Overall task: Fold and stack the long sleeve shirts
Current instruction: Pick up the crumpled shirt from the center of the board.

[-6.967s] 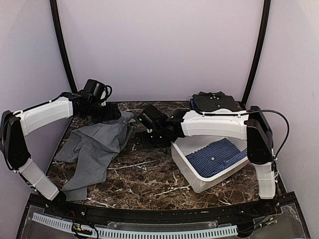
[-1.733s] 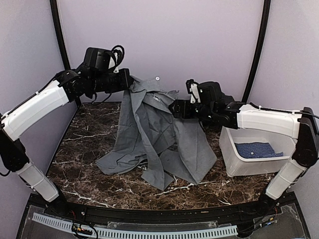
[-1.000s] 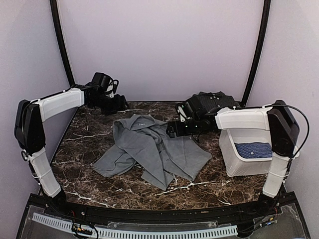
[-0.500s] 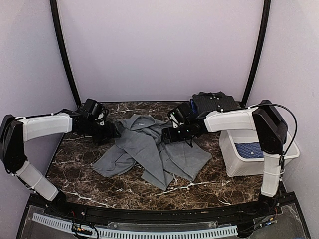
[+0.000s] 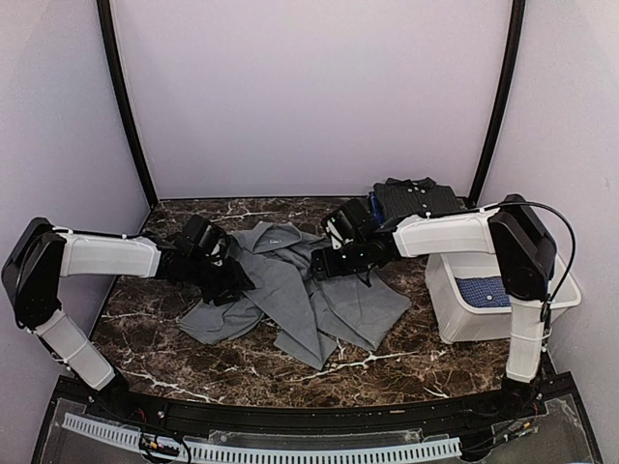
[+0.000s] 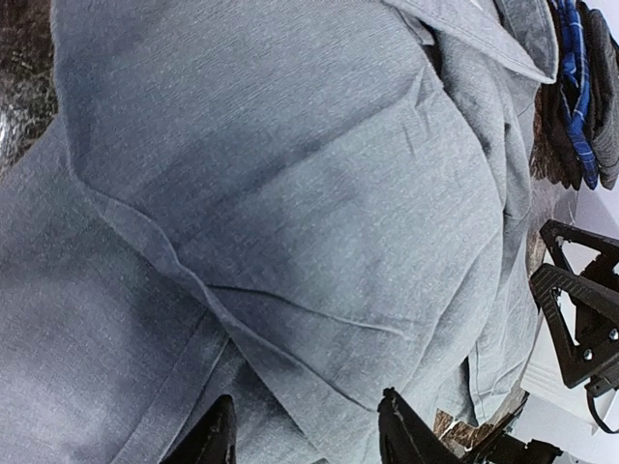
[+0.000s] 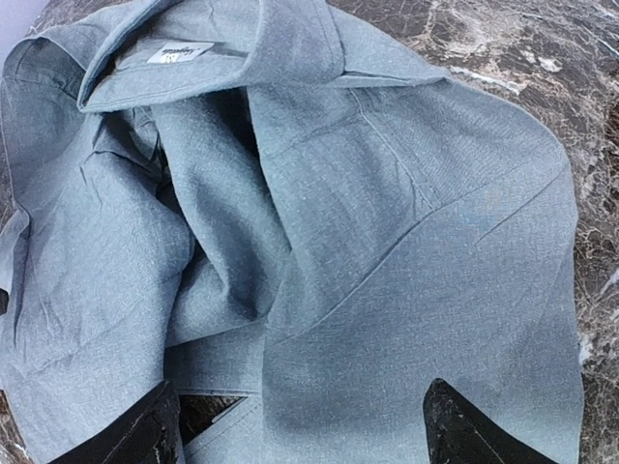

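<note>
A plain grey long sleeve shirt (image 5: 300, 290) lies crumpled on the marble table, collar toward the back. My left gripper (image 5: 240, 284) rests low at the shirt's left side; in the left wrist view its fingers (image 6: 398, 433) stand apart over grey cloth (image 6: 290, 193), open (image 6: 308, 430). My right gripper (image 5: 313, 265) hovers over the shirt's upper middle. In the right wrist view it is open wide (image 7: 302, 430) above the cloth, with the collar and its white label (image 7: 184, 50) ahead. A blue dotted shirt (image 5: 486, 290) lies in the tub.
A white plastic tub (image 5: 474, 331) stands at the right of the table. A dark folded pile of clothes (image 5: 416, 198) sits at the back right, also showing in the left wrist view (image 6: 575, 77). Curved black poles and lilac walls enclose the marble table (image 5: 193, 367).
The shirt, held up by both grippers earlier, now lies dropped on the table. My left arm has swung from the back left down to the shirt's left side, its jaws narrowing. The right gripper shifted slightly left.
</note>
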Action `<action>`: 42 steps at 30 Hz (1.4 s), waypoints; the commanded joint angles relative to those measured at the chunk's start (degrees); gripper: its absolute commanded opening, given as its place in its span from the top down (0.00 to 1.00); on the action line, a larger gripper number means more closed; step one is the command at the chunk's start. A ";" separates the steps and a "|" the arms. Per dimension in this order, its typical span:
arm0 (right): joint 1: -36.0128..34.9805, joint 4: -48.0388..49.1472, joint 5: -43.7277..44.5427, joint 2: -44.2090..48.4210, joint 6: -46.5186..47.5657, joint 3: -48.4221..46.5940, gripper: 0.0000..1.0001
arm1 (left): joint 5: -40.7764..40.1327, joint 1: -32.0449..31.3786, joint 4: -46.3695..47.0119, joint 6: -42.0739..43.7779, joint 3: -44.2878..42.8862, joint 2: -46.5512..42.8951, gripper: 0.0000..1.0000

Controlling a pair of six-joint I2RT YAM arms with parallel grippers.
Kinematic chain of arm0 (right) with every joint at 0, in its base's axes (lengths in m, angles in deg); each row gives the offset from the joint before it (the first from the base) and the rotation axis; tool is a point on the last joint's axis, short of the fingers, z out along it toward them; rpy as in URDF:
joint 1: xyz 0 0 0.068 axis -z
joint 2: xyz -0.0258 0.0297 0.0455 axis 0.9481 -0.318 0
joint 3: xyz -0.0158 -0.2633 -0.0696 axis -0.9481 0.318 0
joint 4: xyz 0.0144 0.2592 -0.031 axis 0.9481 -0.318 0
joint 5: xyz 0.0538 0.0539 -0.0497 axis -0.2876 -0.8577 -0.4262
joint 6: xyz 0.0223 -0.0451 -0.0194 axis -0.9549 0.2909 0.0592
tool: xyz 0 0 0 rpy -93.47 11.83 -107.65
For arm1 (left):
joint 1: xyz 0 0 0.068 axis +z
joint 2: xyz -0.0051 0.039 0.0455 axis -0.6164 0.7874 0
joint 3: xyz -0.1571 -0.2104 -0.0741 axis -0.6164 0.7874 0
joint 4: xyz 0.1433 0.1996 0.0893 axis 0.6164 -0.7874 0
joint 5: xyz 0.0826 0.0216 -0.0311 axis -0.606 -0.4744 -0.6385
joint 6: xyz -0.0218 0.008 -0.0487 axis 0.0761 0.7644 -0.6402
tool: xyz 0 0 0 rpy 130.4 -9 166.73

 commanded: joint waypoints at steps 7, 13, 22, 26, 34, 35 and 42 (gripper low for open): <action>-0.41 0.08 -0.10 -3.32 -0.33 -2.57 0.18 | -6.54 -2.09 5.91 -7.88 1.40 1.63 0.59; -0.41 -0.86 2.66 -5.12 -0.21 -4.16 0.21 | -8.48 -2.10 6.25 -5.38 -2.38 3.60 0.78; -0.06 -4.05 7.48 -7.25 0.26 -9.13 0.62 | -17.20 -1.85 -2.00 1.60 -9.62 0.68 1.00; 0.94 -6.06 8.79 -7.33 0.80 -11.70 0.98 | -21.27 -0.64 -7.29 6.09 -13.82 -2.69 1.00; 1.90 -6.44 8.71 -5.02 2.48 -12.78 1.00 | -18.66 3.19 -13.07 9.50 -15.18 -7.28 0.94; 1.73 -6.28 7.89 -5.01 2.51 -12.58 0.99 | -16.55 3.26 -12.53 8.87 -14.40 -6.98 0.88; 0.63 -5.77 6.32 -4.24 2.24 -11.43 0.81 | -7.54 3.24 -3.28 -0.66 -3.03 -6.55 0.64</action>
